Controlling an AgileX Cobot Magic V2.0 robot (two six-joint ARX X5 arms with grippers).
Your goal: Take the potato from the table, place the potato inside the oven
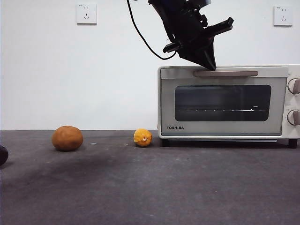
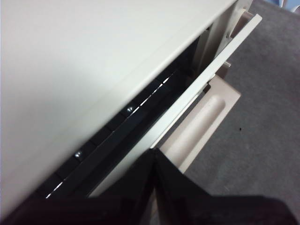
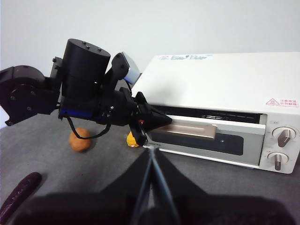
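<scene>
Door opening under way; potato not yet taken.

Nearest to me, the right gripper (image 3: 151,157) waits back from the work with its jaws pressed together, holding nothing. On the table (image 1: 150,187), the potato (image 1: 67,138) sits untouched toward the left side, well apart from the oven (image 1: 225,101); the smaller yellow ball (image 1: 142,138) lies just beside the oven's left front foot, and a dark purple object (image 3: 18,197) rests near the left edge. Farther back, the left gripper (image 1: 208,63) is at the top of the oven door, jaws closed to a point at the beige handle (image 1: 226,73); I see no object held. The left wrist view shows the door tipped slightly ajar. I judge the opening step barely begun; picking and loading the potato remain.
</scene>
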